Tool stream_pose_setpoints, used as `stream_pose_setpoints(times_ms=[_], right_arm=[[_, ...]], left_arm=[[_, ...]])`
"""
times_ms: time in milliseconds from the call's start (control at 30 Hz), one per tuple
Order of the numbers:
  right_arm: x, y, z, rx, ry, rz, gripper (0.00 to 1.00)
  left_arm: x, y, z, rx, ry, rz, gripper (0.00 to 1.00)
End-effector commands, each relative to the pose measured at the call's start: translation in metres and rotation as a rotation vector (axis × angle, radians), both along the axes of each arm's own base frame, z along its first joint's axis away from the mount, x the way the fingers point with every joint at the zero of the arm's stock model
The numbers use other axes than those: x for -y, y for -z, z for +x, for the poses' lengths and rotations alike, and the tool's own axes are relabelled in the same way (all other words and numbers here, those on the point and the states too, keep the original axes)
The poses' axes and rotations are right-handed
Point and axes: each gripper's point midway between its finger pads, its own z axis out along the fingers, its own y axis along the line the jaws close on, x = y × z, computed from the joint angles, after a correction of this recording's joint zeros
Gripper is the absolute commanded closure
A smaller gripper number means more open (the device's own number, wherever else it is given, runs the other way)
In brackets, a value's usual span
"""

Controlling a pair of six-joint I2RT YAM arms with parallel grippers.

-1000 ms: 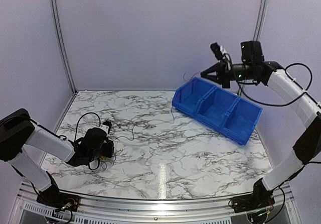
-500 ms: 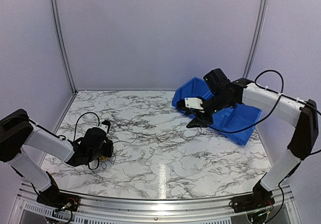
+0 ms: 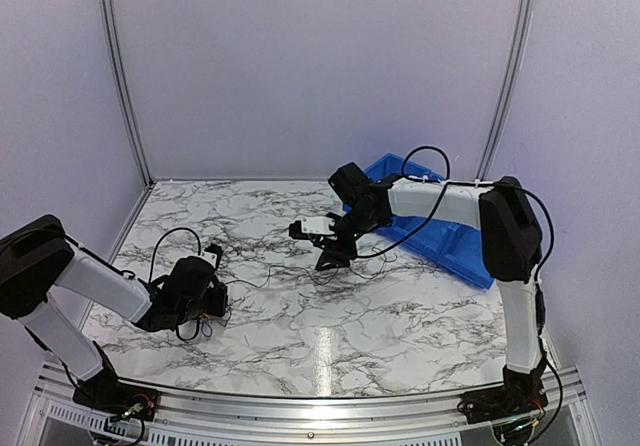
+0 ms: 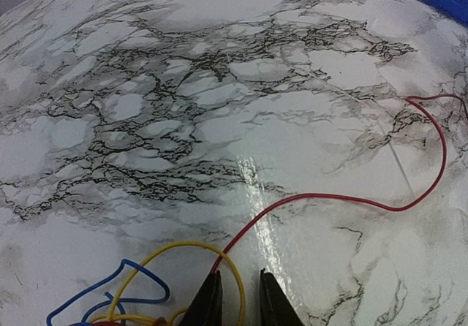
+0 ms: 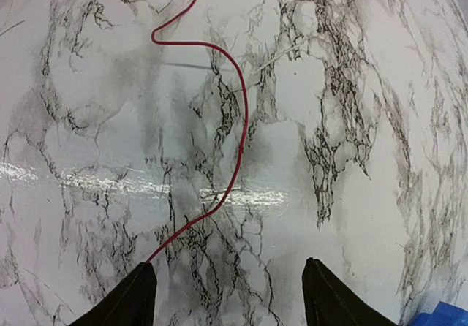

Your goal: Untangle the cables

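Top view, table (image 3: 300, 336): marble-patterned, and I see both arms over it.
Top view, left gripper (image 3: 207, 304): low, close to the table's left edge, toward the near-left corner.
Top view, cables (image 3: 210, 314): a small bunch right at the left gripper, with a thin strand trailing toward the table's middle.
Top view, right gripper (image 3: 330, 258): reaches across to the middle of the table and points down over that strand.
Top view, blue bin (image 3: 450, 246): by the far-right corner, partly behind the right arm.
Top view, limits: the strands are too fine for me to tell colours, and neither jaw gap is readable.
Left wrist, colours: a yellow cable (image 4: 183, 249) forms a loop and a blue cable (image 4: 110, 293) curls to its left. A red cable (image 4: 351, 202) runs from the fingertips across the marble.
Left wrist, left gripper (image 4: 240, 275): only a narrow slit shows between the fingers, and the yellow loop drops into it. I cannot tell whether it is pinched.
Right wrist, right gripper (image 5: 230, 293): the fingers are spread wide with bare marble between them.
Right wrist, red cable (image 5: 240, 136): it snakes ahead, and its near end possibly touches one finger.
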Motion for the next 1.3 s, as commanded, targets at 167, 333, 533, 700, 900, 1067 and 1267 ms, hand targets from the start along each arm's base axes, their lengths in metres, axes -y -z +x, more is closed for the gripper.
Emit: stream_pose_setpoints(times_ms=[167, 333, 533, 700, 900, 1067, 1267], right_arm=[[-0.033, 0.011, 0.008, -0.116, 0.048, 0.044, 0.32], [-0.037, 0.027, 0.004, -0.175, 0.061, 0.052, 0.35], [-0.04, 0.042, -0.002, -0.242, 0.071, 0.047, 0.44], [-0.045, 0.047, 0.003, -0.267, 0.109, 0.062, 0.68], [-0.053, -0.008, 0.01, -0.224, 0.124, 0.147, 1.0], [-0.049, -0.131, 0.003, -0.099, 0.099, 0.322, 1.0], [-0.017, -0.275, 0.007, 0.073, 0.116, 0.546, 1.0]], left_arm=[[-0.005, 0.019, -0.003, -0.057, -0.035, 0.011, 0.8], [-0.003, 0.024, -0.003, -0.072, -0.035, 0.004, 0.79], [-0.003, 0.024, -0.004, -0.073, -0.034, -0.001, 0.78], [-0.003, 0.026, -0.005, -0.078, -0.037, -0.008, 0.77], [-0.007, 0.036, -0.009, -0.1, -0.038, 0.015, 0.76], [-0.01, 0.048, -0.015, -0.131, -0.034, 0.033, 0.78], [-0.016, 0.06, -0.022, -0.165, -0.038, 0.051, 0.78]])
